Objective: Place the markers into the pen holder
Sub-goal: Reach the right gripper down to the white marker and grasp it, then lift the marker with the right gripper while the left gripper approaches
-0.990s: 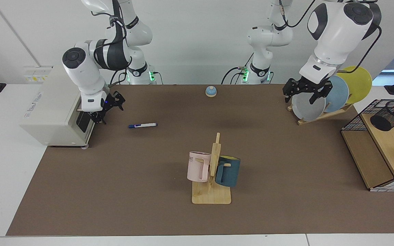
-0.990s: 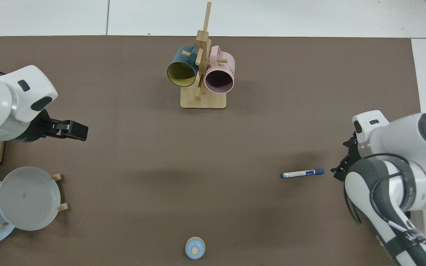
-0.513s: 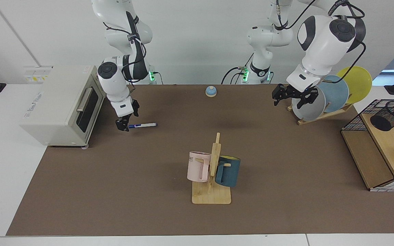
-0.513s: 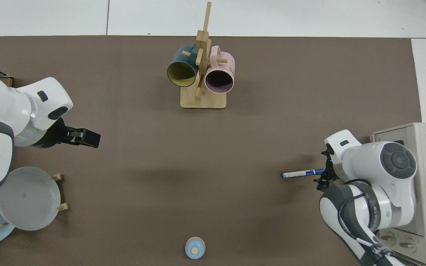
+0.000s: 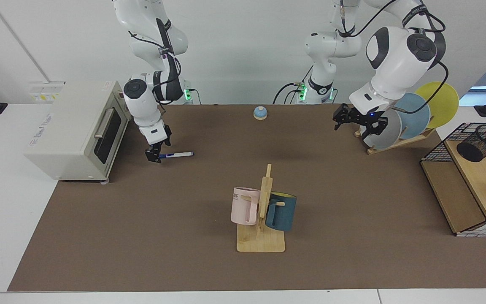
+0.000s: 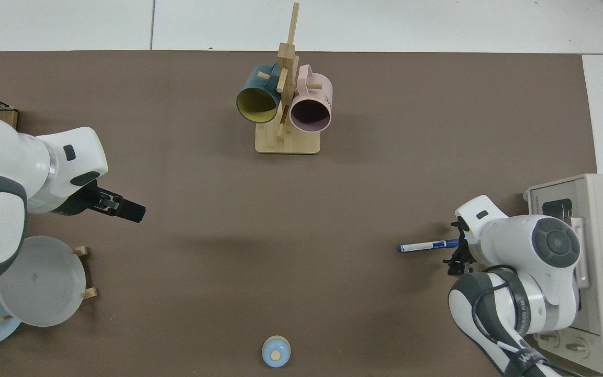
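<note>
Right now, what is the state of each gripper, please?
Right gripper: open, low at the capped end of the marker, not holding it.
Left gripper: open, empty, in the air near the plates.

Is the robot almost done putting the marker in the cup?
Not yet, it is only starting. The marker lies flat on the brown mat, not lifted. The right gripper is down at the marker's capped end, ready to grab it. The left gripper hangs open near the plates. The pen holder sits far off in the wire basket. Grabbing, carrying and dropping in are all left.
</note>
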